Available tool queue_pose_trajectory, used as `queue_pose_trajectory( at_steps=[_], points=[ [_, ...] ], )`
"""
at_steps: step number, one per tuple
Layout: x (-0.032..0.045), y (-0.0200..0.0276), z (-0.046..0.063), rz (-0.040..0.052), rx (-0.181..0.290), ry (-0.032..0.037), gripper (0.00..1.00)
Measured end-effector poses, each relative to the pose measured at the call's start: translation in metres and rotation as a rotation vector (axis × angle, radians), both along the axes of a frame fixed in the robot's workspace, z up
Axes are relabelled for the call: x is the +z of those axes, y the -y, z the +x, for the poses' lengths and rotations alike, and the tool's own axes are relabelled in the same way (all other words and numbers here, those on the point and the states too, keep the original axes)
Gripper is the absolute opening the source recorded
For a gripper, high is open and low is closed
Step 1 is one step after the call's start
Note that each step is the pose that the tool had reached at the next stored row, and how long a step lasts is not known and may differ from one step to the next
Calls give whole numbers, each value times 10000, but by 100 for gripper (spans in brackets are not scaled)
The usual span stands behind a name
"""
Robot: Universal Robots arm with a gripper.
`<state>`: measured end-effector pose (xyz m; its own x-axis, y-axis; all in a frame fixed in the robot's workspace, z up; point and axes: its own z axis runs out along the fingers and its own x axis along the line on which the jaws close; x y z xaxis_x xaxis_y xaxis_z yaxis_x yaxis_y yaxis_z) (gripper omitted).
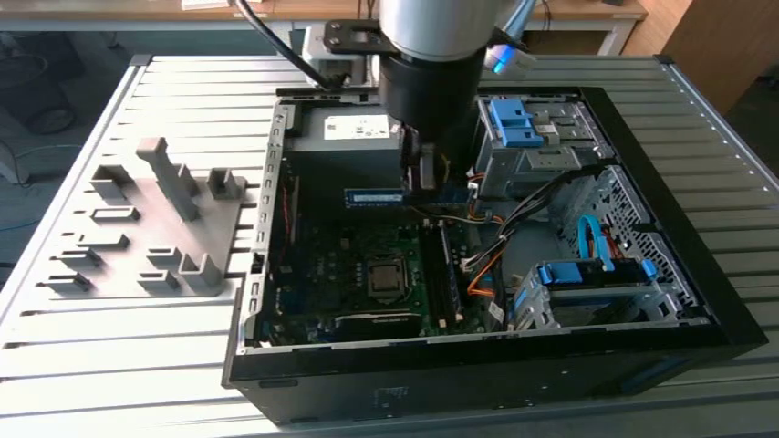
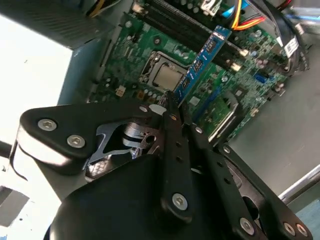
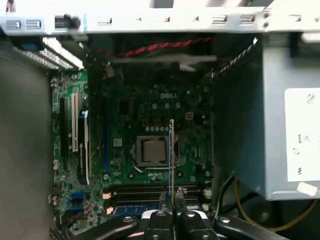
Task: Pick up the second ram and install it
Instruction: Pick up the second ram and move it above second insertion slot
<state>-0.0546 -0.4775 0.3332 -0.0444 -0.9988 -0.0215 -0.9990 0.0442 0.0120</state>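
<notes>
- My gripper (image 2: 173,102) is clamped around the middle of the second ram (image 2: 200,62). The stick juts out from the fingertips and hangs over the motherboard just beside the CPU socket (image 2: 167,75), seated in nothing.
- I hold the stick near its middle only. Any push on either free end could, I judge, pivot it in the grip and bring it down crooked.
- In the first wrist view the stick's thin edge runs across the black slots (image 3: 155,192) next to the CPU socket, not along them. At this heading I reckon it would land on the slot walls rather than in a channel.
- The orange cables (image 1: 481,274), on the far side of the slots from the CPU socket, lie close enough that the arm's bulk might snag them.
- The second wrist view gives me the stick's broad face and the pinch point. The first wrist view gives instead its edge set against socket and slots.
- The exterior view adds the grey holder block (image 1: 159,228), well apart from the CPU socket and outside the computer case (image 1: 487,365).
</notes>
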Motion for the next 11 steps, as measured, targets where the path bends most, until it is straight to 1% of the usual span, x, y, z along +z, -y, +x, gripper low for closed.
queue_pose_trajectory(
  at_steps=[3,7,11],
  points=[
    [-53,39,71,-4,-1,-2,14],
    [-104,111,97,-4,0,-2,14],
    [-107,117,97,-2,-2,-1,14]
  ],
)
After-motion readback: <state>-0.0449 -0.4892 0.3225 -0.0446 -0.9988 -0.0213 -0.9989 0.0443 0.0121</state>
